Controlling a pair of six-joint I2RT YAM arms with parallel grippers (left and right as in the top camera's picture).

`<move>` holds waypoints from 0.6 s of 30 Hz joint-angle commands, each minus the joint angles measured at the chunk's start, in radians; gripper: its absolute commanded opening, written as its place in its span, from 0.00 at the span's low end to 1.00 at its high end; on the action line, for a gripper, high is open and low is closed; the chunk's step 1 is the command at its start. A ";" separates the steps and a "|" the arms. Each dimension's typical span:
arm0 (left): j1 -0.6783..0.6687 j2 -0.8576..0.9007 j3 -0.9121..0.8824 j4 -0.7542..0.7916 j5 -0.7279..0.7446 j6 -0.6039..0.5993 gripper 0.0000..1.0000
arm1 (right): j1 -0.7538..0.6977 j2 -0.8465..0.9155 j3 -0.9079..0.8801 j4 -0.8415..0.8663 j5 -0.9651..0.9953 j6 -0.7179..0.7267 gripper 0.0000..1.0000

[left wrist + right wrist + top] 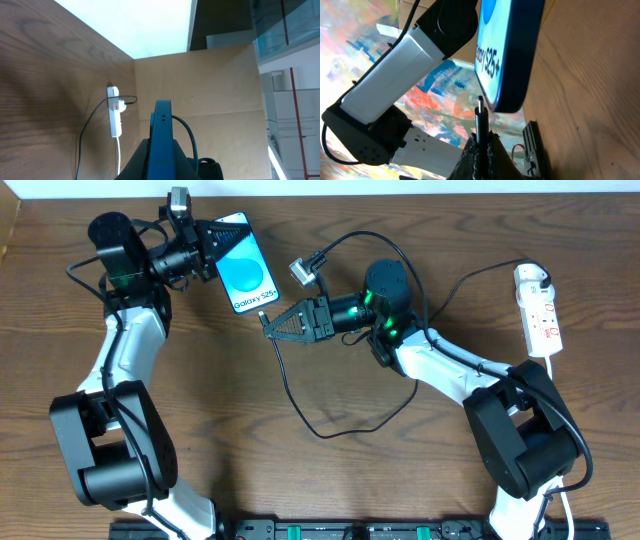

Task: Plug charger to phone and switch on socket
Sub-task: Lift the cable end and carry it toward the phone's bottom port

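Two claws closed: my left claw [215, 250] grips the phone [245, 272], my right claw [272, 323] the charger [480, 114] tip, just beside its end. Not plugged yet, I judge; socket [540, 315] switch also left to do.

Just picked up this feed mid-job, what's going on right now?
The left gripper is shut on the phone, screen lit. The right gripper is shut on the charger at its plug tip, right at the phone's bottom edge but apparently not inserted yet. The socket lies apart at the table's right, untouched.
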 commanded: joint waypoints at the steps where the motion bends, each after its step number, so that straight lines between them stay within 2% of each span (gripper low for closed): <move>1: -0.012 -0.016 0.007 0.007 0.011 0.000 0.08 | -0.003 0.007 0.007 0.006 0.013 0.006 0.01; 18: -0.018 -0.016 0.007 0.007 0.014 0.000 0.08 | -0.016 0.007 0.007 0.006 0.024 0.006 0.01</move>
